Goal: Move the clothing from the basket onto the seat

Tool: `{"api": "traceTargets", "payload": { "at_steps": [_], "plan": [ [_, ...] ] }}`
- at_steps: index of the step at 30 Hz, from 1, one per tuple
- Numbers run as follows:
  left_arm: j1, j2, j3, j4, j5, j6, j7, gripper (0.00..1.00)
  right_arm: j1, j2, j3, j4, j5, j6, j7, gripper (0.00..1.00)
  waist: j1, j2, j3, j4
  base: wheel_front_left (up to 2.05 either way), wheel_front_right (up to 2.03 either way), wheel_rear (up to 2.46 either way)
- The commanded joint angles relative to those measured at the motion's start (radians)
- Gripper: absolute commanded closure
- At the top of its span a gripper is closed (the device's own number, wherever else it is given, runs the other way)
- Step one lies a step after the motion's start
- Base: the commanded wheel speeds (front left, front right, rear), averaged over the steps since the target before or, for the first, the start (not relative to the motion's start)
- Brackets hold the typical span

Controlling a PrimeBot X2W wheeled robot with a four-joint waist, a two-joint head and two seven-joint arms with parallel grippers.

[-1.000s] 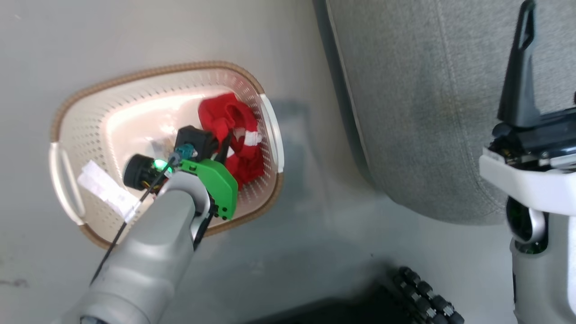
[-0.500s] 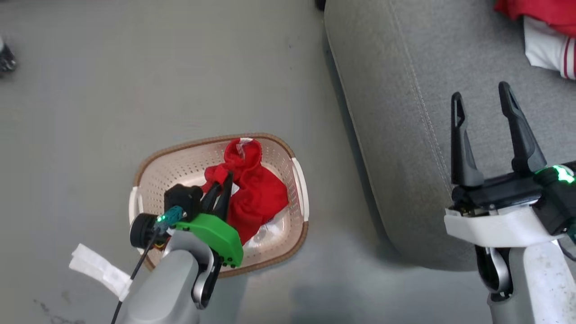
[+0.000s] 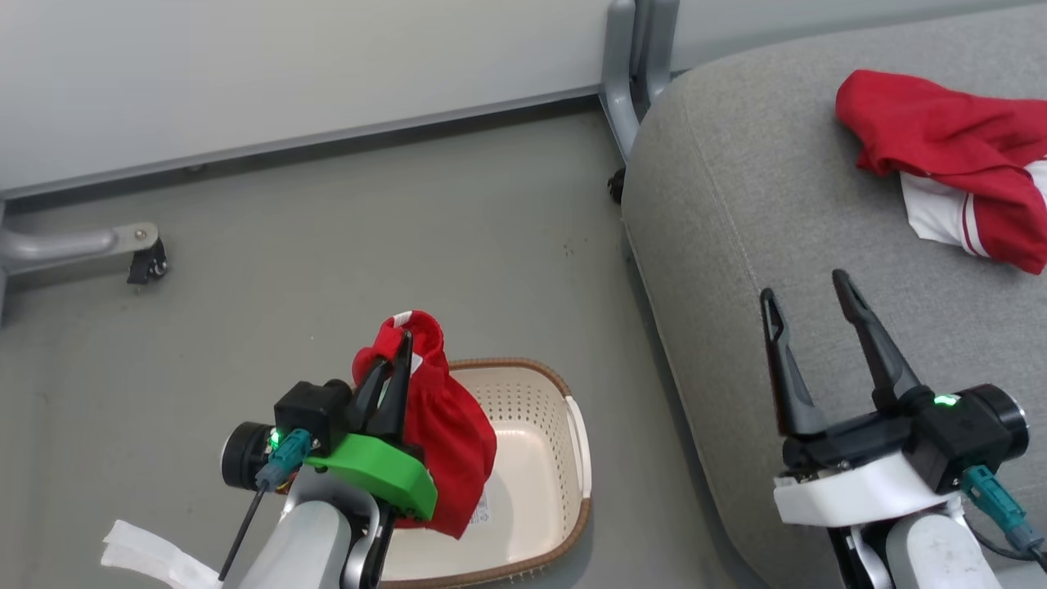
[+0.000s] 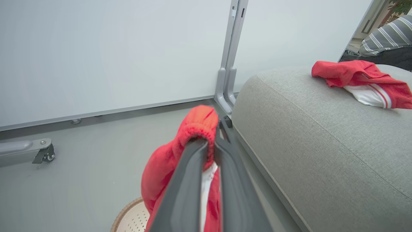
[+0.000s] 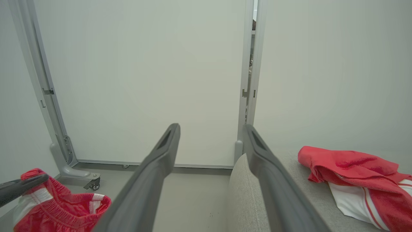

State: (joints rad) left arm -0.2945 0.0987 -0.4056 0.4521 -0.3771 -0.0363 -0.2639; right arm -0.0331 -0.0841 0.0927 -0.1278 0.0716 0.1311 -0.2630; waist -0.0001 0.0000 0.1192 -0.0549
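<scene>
At the far left, a grey metal frame foot (image 3: 78, 244) with a small caster stands on the grey floor (image 3: 368, 245). Nearer, a white paper strip (image 3: 139, 556) hangs from the cable of the left arm.

The left gripper (image 3: 398, 348) has its two dark fingers pressed together on the gathered top of a red garment (image 3: 450, 425). The garment hangs in a bunch below the tips, with a little white trim showing. It hangs over the left side of the basket (image 3: 523, 401), and whether its lowest fold touches the basket cannot be told. The basket sits on the floor just left of the seat (image 3: 736, 245). Its bottom is bare apart from a paper label (image 3: 483, 509) peeping out beside the cloth.

A grey partition post (image 3: 630, 65) rises at the seat's far left corner.

The right gripper (image 3: 803, 284) is held over the near part of the seat. Its fingers are spread wide with nothing between them.

Farther right, a second garment (image 3: 941, 139), red with a white striped panel, lies crumpled on the seat's far side, well apart from both grippers.
</scene>
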Motion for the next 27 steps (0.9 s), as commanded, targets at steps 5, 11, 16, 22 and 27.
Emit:
{"api": "traceTargets", "payload": {
  "at_steps": [5,11,16,22,27],
  "plan": [
    [0.018,-0.014,0.02,-0.095,0.045,-0.019,-0.001,1.0,0.05,-0.026,0.069,0.029,0.039,-0.001,-0.003,0.0,0.0001,0.0,-0.092,0.023,0.0,0.0,0.0],
    [-0.019,-0.029,0.008,-0.197,0.063,-0.037,-0.001,1.0,0.04,-0.054,0.165,0.068,0.092,-0.001,-0.003,0.0,0.0001,0.0,-0.107,0.02,0.0,0.0,0.0],
    [-0.057,-0.038,-0.025,-0.261,0.063,-0.041,-0.001,1.0,0.015,-0.071,0.242,0.097,0.113,-0.001,-0.003,0.0,0.0001,0.0,-0.113,0.018,0.0,0.0,0.0],
    [-0.126,-0.046,-0.096,-0.313,0.034,-0.022,0.021,1.0,-0.03,-0.081,0.34,0.146,0.124,-0.001,-0.003,0.0,0.0001,0.0,-0.109,0.014,0.0,0.0,0.0],
    [-0.192,-0.048,-0.185,-0.355,-0.016,0.011,0.037,1.0,-0.07,-0.075,0.375,0.206,0.103,-0.001,-0.003,0.0,0.0001,0.0,-0.101,0.008,0.0,0.0,0.0]
  ]
}}
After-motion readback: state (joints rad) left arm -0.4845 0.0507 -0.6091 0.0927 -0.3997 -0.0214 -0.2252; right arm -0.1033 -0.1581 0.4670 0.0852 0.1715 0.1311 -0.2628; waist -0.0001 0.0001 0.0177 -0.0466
